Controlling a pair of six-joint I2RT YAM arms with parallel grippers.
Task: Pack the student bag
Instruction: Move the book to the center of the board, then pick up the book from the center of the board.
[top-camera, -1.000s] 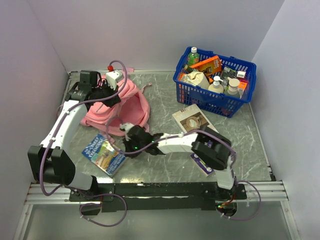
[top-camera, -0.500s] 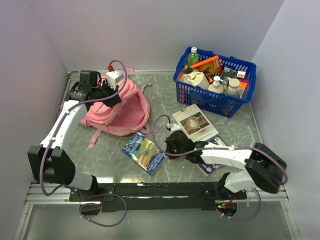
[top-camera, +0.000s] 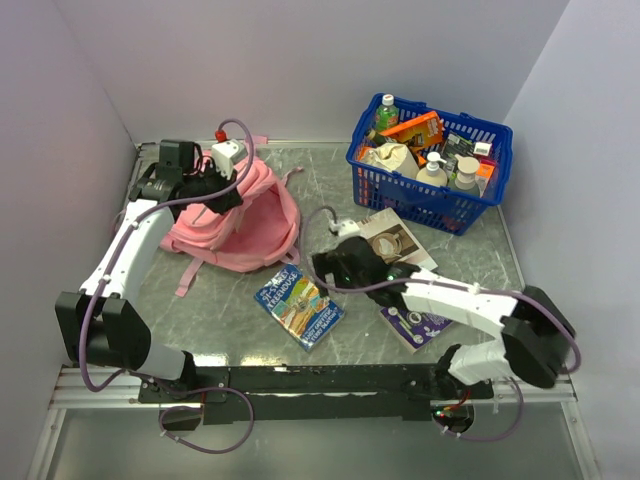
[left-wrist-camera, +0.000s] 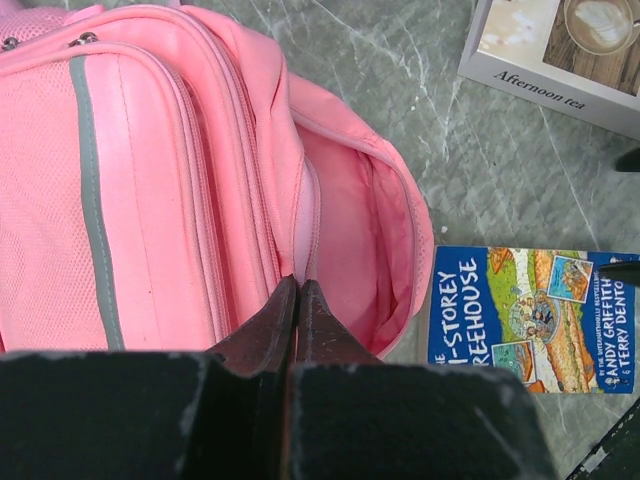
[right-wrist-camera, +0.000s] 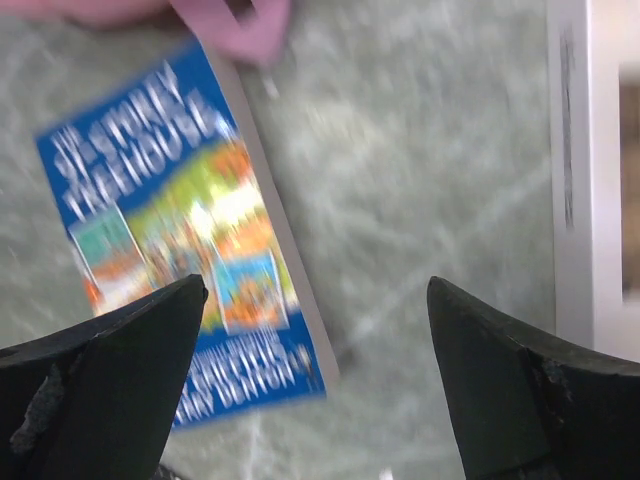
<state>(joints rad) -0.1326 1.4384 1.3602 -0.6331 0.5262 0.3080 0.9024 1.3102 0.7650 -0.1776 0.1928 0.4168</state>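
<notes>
left gripper (left-wrist-camera: 297, 288) pinching student bag (left-wrist-camera: 150, 180) rim, seemingly | mouth open, wrist and top views | right gripper (right-wrist-camera: 315, 295) released over book (right-wrist-camera: 170, 220)

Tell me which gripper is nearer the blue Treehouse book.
Right. The right gripper hovers open at the far edge of the blue book; the left gripper is farther off, shut on the opening rim of the student bag.

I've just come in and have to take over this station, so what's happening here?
Two arms are packing the student bag. The left gripper is shut on the rim of its open main pocket, holding it agape. The right gripper is open, hovering over the table beside the blue book, which lies near the bag, not yet packed. The Afternoon tea book and a purple book lie nearby.
</notes>
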